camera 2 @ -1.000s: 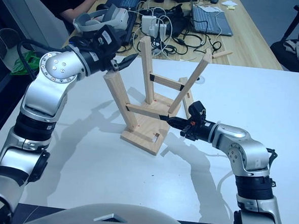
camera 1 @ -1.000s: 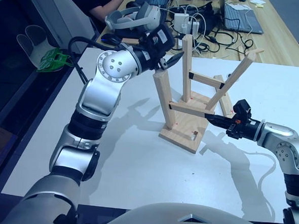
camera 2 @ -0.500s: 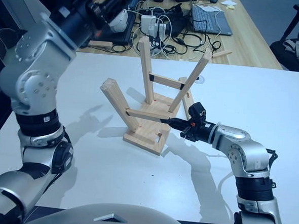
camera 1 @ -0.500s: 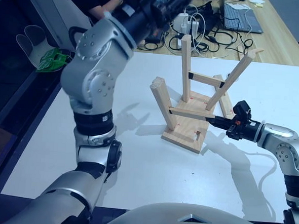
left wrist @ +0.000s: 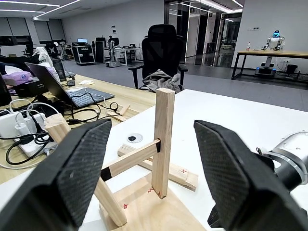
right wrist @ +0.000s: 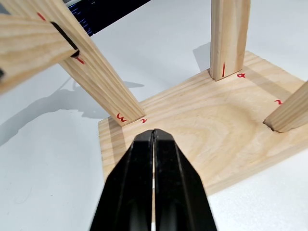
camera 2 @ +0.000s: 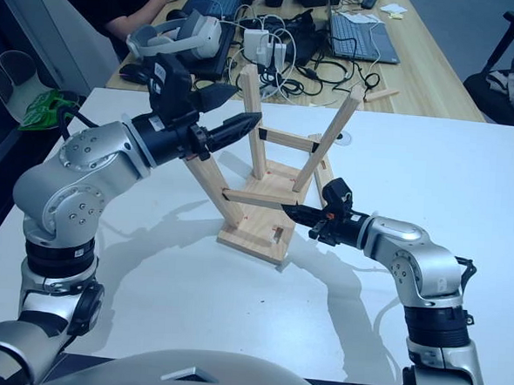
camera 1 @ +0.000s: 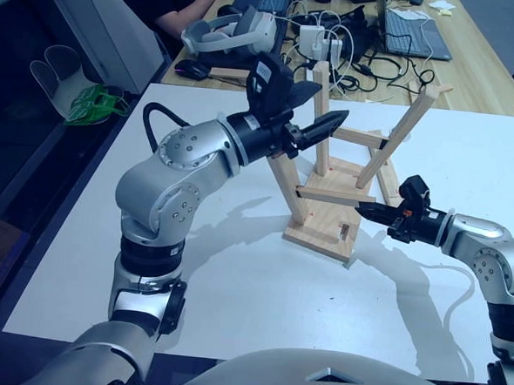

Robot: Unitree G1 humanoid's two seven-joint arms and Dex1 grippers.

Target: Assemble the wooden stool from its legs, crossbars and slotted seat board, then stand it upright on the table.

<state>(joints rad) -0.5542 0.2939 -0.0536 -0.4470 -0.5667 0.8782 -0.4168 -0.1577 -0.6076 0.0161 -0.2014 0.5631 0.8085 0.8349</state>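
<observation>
The stool (camera 1: 326, 197) stands upside down, seat board (camera 1: 320, 231) flat on the table (camera 1: 234, 278) nearer its far edge. Left end effector (camera 1: 325, 105) is spread wide by the upturned legs (camera 1: 399, 136); right end effector (right wrist: 154, 134), pressed together, points over the seat board.

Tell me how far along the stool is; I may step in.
Done: three legs stand in the upside-down seat board, two joined by a crossbar. In hand: nothing gripped; the left gripper is open by the leg tops, the right gripper shut, its tip at the board's edge. Left: one slot looks empty, a loose wooden piece lies behind the board, then everything needs turning upright.
</observation>
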